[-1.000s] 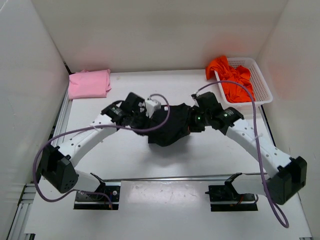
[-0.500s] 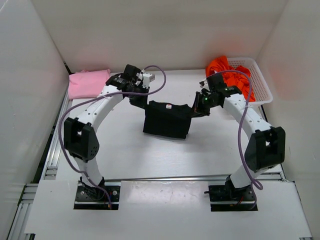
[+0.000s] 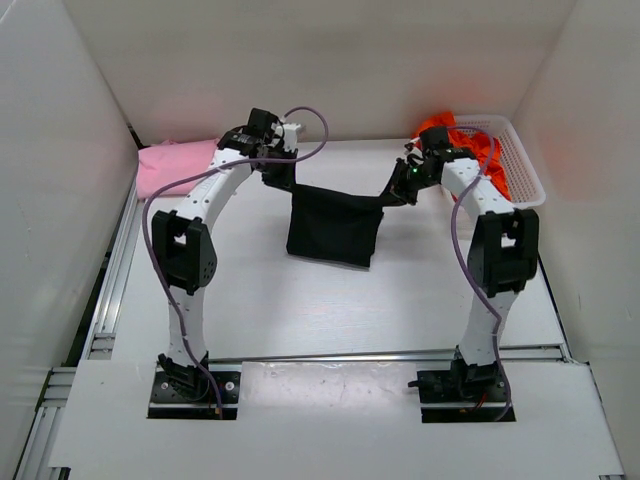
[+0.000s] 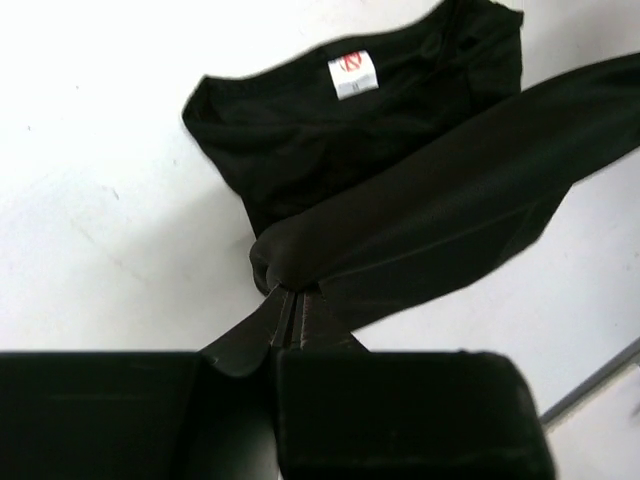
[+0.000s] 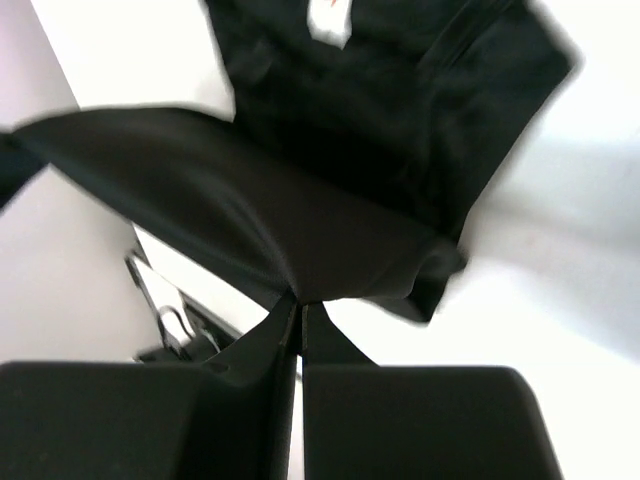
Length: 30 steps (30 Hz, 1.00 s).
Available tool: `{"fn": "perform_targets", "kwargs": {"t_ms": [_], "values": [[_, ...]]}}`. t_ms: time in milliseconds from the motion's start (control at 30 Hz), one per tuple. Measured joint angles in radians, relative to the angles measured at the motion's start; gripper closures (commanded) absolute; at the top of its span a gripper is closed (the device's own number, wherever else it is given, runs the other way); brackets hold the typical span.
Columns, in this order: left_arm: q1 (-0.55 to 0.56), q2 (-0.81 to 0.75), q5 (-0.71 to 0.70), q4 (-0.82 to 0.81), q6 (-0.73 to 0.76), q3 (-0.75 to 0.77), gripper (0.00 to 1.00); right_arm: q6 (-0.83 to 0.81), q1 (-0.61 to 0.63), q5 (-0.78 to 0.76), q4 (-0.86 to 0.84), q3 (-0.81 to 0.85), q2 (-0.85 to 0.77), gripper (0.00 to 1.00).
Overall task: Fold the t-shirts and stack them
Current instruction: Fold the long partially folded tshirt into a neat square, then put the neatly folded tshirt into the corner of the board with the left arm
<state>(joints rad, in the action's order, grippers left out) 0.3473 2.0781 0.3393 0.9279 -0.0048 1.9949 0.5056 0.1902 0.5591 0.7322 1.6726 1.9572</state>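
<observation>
A black t-shirt (image 3: 334,225) hangs stretched between both grippers above the middle of the table, its lower part resting on the surface. My left gripper (image 3: 280,178) is shut on the shirt's left top corner (image 4: 300,265). My right gripper (image 3: 393,192) is shut on its right top corner (image 5: 330,270). In the left wrist view the neck label (image 4: 352,74) shows on the part lying below. A folded light pink t-shirt (image 3: 172,166) lies at the far left. An orange-red t-shirt (image 3: 470,160) is bunched in the white basket (image 3: 523,170).
The white mesh basket stands at the far right corner against the wall. White walls close in the table at the back and on both sides. A metal rail (image 3: 110,290) runs along the left edge.
Both arms have moved toward the back, pulling the black t-shirt from a crumpled heap into a taut hanging sheet between the grippers.
</observation>
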Motion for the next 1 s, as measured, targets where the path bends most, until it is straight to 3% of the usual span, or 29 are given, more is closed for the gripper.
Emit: {"fn": "perform_targets", "kwargs": {"t_ms": [100,200,233,267,333,467,567,667,700,767,900,1000], "values": [[-0.005,0.075,0.005,-0.024,0.0,0.061,0.9,0.04,-0.026,0.002,-0.007,0.074,0.108,0.99],[-0.008,0.164,0.01,-0.041,0.0,0.13,0.9,0.075,-0.05,0.001,-0.016,0.137,0.204,0.91],[-0.008,0.196,0.01,-0.05,0.0,0.156,0.9,0.086,-0.056,0.0,-0.023,0.157,0.232,0.85],[-0.009,0.227,0.009,-0.057,0.0,0.179,0.9,0.094,-0.06,-0.002,-0.025,0.175,0.256,0.7],[-0.012,0.272,0.004,-0.073,0.0,0.203,0.87,0.109,-0.064,-0.014,-0.032,0.218,0.298,0.58],[-0.024,0.32,-0.024,-0.079,0.003,0.224,0.35,0.12,-0.068,-0.054,-0.048,0.286,0.338,0.49],[-0.03,0.335,-0.059,-0.086,0.002,0.249,0.3,0.117,-0.068,-0.092,-0.063,0.31,0.334,0.48],[-0.034,0.334,-0.113,-0.097,0.001,0.279,0.29,0.105,-0.063,-0.148,-0.084,0.283,0.293,0.48],[-0.035,0.33,-0.127,-0.102,0.001,0.286,0.29,0.098,-0.059,-0.167,-0.091,0.256,0.264,0.54],[-0.036,0.319,-0.148,-0.109,0.0,0.29,0.37,0.085,-0.048,-0.204,-0.1,0.195,0.196,0.62],[-0.029,0.286,-0.141,-0.129,-0.001,0.262,0.58,0.077,0.002,-0.228,-0.116,0.164,0.139,0.9],[-0.011,0.282,-0.101,-0.136,0.001,0.254,0.66,0.101,0.038,-0.211,-0.13,0.185,0.188,0.96]]}}
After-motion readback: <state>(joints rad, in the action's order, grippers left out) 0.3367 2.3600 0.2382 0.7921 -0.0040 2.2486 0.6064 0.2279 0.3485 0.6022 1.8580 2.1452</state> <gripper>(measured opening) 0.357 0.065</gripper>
